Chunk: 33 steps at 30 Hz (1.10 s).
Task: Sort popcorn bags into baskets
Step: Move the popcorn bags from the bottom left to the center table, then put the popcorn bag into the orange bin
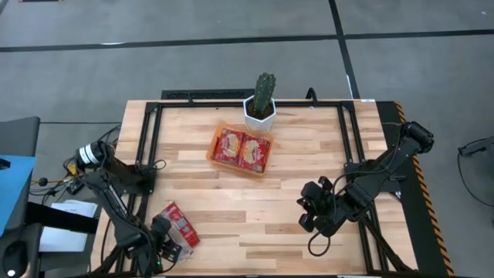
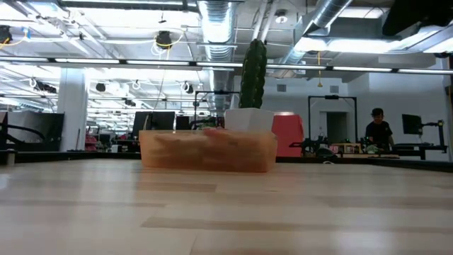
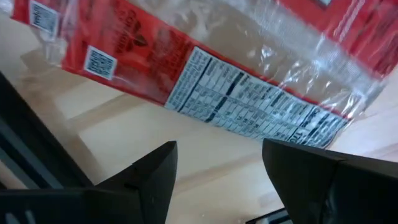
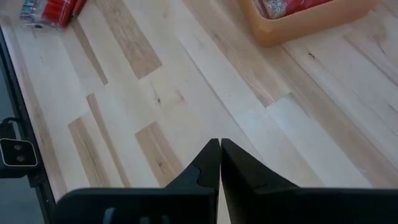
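Note:
Two red popcorn bags (image 1: pixel 241 149) lie flat side by side in the orange basket (image 1: pixel 213 147) at the table's middle far part; the low view shows the basket (image 2: pixel 209 150) from the side. More red popcorn bags (image 1: pixel 179 225) lie on the table near its front left corner. My left gripper (image 1: pixel 164 245) hangs open just on the near side of them, pointing down. In its wrist view the nearest bag (image 3: pixel 249 74) shows a clear back and a printed label beyond the spread fingers (image 3: pixel 217 168). My right gripper (image 1: pixel 309 210) is shut and holds nothing, above the table's right half (image 4: pixel 219 155).
A white pot with a green cactus (image 1: pixel 261 104) stands right behind the basket at the far edge. A black frame (image 1: pixel 147 147) runs along the table's left, far and right sides. Bare wood (image 1: pixel 255 208) lies between the two grippers.

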Each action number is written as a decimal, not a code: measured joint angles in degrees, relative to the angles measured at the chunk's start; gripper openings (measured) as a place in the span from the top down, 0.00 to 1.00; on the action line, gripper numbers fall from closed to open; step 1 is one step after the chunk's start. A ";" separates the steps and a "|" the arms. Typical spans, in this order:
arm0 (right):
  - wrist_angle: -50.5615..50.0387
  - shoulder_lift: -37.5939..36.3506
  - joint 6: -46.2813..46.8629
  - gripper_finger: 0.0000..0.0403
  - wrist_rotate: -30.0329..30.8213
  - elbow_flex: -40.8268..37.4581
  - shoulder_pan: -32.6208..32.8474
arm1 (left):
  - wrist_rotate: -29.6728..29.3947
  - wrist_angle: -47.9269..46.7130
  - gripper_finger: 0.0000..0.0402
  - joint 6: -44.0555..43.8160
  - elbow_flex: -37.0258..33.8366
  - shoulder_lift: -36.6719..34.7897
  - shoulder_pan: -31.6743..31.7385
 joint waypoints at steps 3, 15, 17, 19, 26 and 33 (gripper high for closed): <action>-0.03 0.00 -0.02 0.91 -0.01 0.00 0.00 | -0.87 -1.46 0.44 2.66 -0.10 0.82 0.51; -0.20 0.00 0.00 0.92 -1.27 0.00 -0.12 | -12.40 -3.97 0.44 21.85 -0.78 5.28 10.20; -0.22 0.00 -0.01 0.91 -1.28 0.00 -0.38 | -16.98 -3.35 0.44 25.71 -0.87 5.36 13.53; -0.22 0.00 -0.02 0.91 -1.27 0.00 -0.76 | -20.09 -1.79 0.44 30.51 -0.86 5.29 17.32; -0.20 0.00 -0.02 0.92 -2.09 0.00 -2.04 | -15.05 2.91 0.44 48.67 3.90 4.51 28.26; 0.02 0.00 0.00 0.91 -2.79 0.00 -2.10 | -24.40 -1.08 0.44 34.12 7.00 -2.44 27.87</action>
